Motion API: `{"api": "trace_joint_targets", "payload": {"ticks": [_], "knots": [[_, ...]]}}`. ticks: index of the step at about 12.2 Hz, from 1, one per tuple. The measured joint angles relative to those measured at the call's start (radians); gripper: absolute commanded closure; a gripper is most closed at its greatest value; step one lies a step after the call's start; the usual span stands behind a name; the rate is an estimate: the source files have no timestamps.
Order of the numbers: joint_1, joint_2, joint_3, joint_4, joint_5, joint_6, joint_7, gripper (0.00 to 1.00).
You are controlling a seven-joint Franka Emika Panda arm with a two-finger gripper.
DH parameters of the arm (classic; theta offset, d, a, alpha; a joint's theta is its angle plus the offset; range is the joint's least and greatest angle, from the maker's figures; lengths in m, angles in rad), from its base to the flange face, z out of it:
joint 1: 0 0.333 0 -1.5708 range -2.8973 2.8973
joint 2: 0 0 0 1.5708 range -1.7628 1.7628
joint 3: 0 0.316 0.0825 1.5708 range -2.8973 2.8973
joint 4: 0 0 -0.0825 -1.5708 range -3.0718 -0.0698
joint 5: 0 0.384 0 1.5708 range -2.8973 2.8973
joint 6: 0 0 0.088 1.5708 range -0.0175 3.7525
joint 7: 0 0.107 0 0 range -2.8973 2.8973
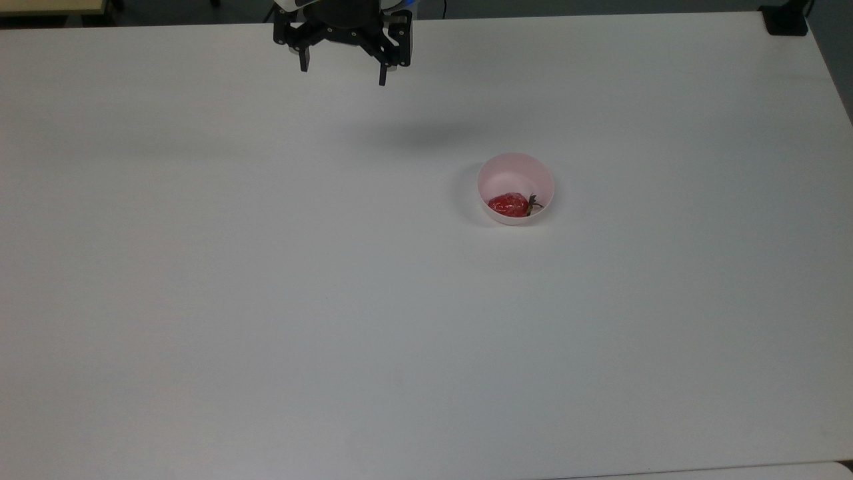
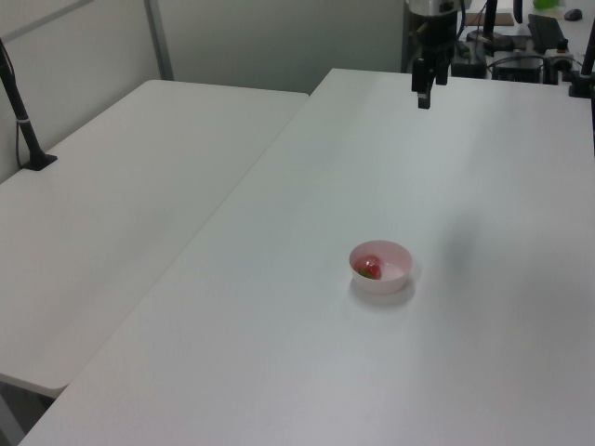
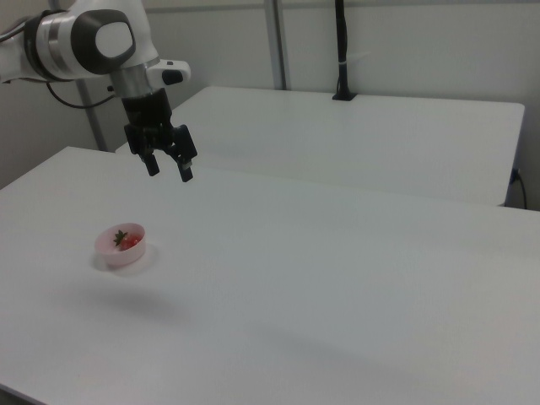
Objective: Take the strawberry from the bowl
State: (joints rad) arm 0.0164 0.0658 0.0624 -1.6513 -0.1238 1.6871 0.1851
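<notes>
Nothing of the pick is done yet, as far as these views show. The strawberry lies on its side in the bottom of the pink bowl, right of centre in the top view, with its green cap pointing toward the top view's right. The bowl sits on the white bench, untouched.

The tool hangs at the upper edge of the top view, left of the bowl and well apart from it, raised clear above the bench. Its two fingers are spread wide with nothing between them, so it is released and ready.

What is left, by my judgement, is the whole job: bring the tool over the bowl, lower it inside the rim so the fingers straddle the fruit, close on it, and lift it out. The bowl is light and may shift or tip if a finger catches its wall.
</notes>
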Motion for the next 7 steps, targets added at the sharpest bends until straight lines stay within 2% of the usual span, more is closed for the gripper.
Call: {"api": "trace_joint_targets", "payload": {"ticks": [7], "knots": [[0.002, 0.008, 0.003, 0.005, 0.000, 0.000, 0.000, 0.00]]}}
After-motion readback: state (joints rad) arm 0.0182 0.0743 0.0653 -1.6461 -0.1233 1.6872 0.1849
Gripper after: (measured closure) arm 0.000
